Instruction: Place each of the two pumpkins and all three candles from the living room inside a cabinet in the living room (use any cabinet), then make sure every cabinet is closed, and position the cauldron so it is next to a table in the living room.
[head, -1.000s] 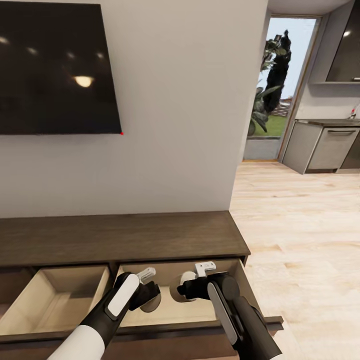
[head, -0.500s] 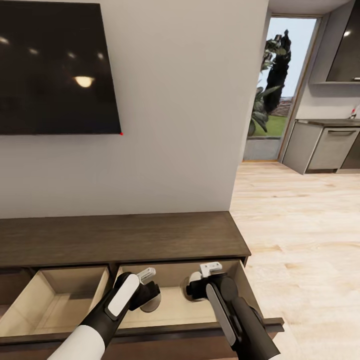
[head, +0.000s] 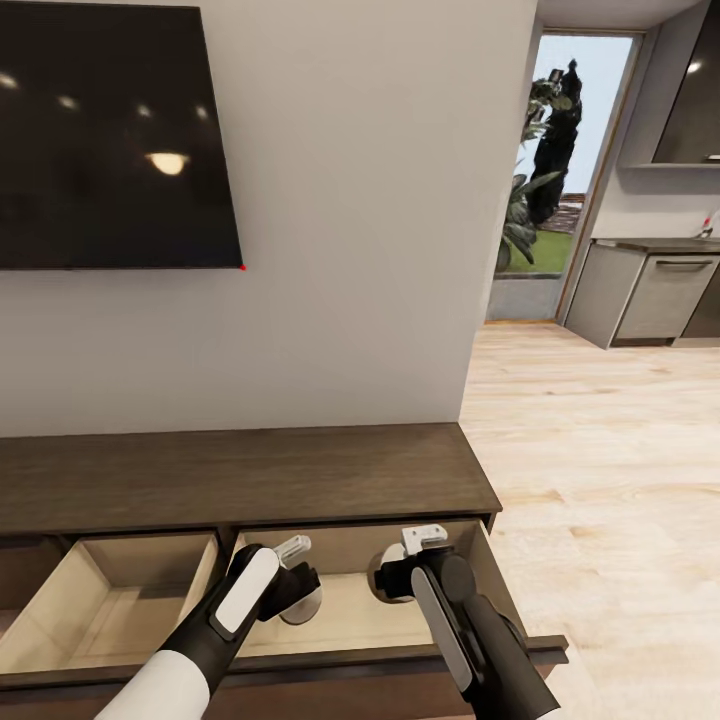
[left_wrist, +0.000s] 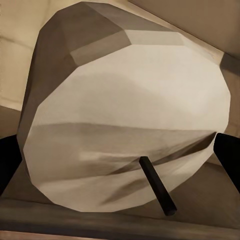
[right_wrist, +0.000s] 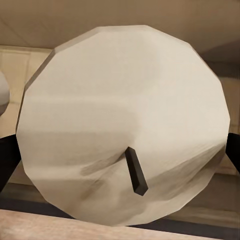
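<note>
Head view. We record a long, low dark-brown wood cabinet (head: 250, 475) against a pale wall, below a black wall-mounted screen (head: 110, 130). Both wide drawers stand pulled out, showing pale beige insides. The left drawer (head: 110, 600) shows a bare floor. Over the right drawer (head: 350, 610) hang both arms. The left gripper (head: 300, 590) closes on a short round white candle (head: 305, 605) (mostly hidden by the fingers). The right gripper (head: 390, 575) closes on a second white candle (head: 392, 583), which sits low inside the drawer near its back wall; we cannot tell if either touches the floor. A pale wood floor (head: 600, 450) runs right toward grey kitchen units (head: 650, 295).

Left wrist view. The left candle (left_wrist: 125, 115) lies tipped, its flat face and dark wick (left_wrist: 157, 185) turned toward the camera, its axis running along the fingers. Dark fingers (left_wrist: 229, 160) press each flank.

Right wrist view. The right candle (right_wrist: 125, 125) likewise faces its wick (right_wrist: 135, 171) at the camera, with fingers (right_wrist: 7, 160) at both sides.
</note>
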